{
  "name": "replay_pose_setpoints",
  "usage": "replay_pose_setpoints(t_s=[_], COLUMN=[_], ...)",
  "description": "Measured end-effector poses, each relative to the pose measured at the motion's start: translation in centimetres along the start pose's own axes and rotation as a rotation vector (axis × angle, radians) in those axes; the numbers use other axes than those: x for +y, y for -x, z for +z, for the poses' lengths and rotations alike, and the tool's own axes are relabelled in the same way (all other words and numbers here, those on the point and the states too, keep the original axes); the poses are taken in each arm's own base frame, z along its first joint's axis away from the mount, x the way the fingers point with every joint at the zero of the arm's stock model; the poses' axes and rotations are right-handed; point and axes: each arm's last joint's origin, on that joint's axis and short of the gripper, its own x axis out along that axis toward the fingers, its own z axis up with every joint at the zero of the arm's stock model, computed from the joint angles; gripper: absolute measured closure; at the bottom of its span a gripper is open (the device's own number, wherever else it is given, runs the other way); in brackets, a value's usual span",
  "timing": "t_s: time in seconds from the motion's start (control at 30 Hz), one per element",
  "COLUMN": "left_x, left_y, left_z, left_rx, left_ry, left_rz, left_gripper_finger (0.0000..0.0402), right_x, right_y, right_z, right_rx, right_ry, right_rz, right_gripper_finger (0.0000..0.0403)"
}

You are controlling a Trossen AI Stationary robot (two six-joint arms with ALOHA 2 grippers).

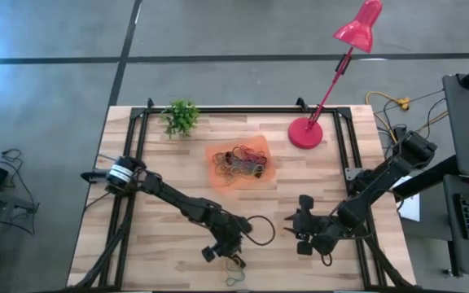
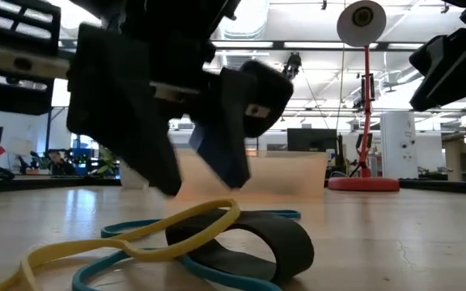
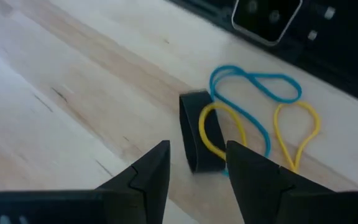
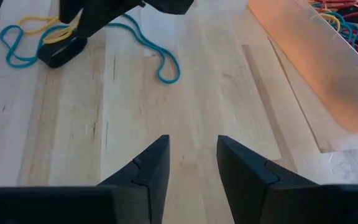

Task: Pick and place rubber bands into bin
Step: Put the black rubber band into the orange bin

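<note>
A small heap of rubber bands (image 3: 229, 124) lies on the wood near the table's near edge: a wide black band (image 3: 194, 140), a yellow one (image 2: 136, 238) and a teal one. My left gripper (image 3: 194, 165) hangs open just above the heap (image 1: 234, 263), one finger on each side of the black band, clear of it in the low view (image 2: 196, 182). The orange bin (image 1: 241, 165) sits at mid-table with several coloured bands inside. My right gripper (image 1: 290, 229) waits open to the right, over bare wood (image 4: 193, 155). Another teal band (image 4: 160, 62) lies between the grippers.
A red lamp stands with its round base (image 1: 305, 133) right of the bin, and a small green plant (image 1: 181, 118) is at the far left. Black frame rails run along the table's sides.
</note>
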Motion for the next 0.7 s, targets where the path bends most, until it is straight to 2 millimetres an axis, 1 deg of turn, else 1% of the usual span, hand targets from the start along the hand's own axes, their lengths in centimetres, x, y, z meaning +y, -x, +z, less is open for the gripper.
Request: replay_pose_setpoints(t_s=[0.13, 0.2, 0.33, 0.53, 0.63, 0.7], left_x=[0.1, 0.2, 0.2, 0.3, 0.3, 0.3], left_y=[-0.3, -0.8, -1.8, -2.0, -2.0, -2.0], left_z=[-0.1, -0.3, -1.1, -1.1, -1.1, -1.1], left_rx=[-0.009, -0.03, -0.011, -0.01, -0.009, -0.011], left_ry=[-0.003, -0.008, 0.018, 0.031, 0.032, 0.03], left_rz=[-0.004, -0.01, -0.032, -0.032, -0.031, -0.03], left_gripper_finger=[0.026, 0.026, 0.026, 0.0262, 0.0278, 0.0301], right_x=[0.0, 0.0, 0.1, 0.1, 0.1, 0.1], right_y=[0.0, 0.0, 0.0, 0.0, 0.0, 0.0], right_z=[0.0, 0.0, 0.1, 0.0, 0.0, 0.0], right_rx=[-0.002, -0.003, -0.011, -0.009, -0.008, -0.008], right_ry=[-0.002, -0.003, -0.01, -0.009, -0.008, -0.009], right_rz=[0.002, 0.003, 0.01, 0.008, 0.008, 0.008], right_gripper_finger=[0.0286, 0.0287, 0.0285, 0.0285, 0.0285, 0.0285])
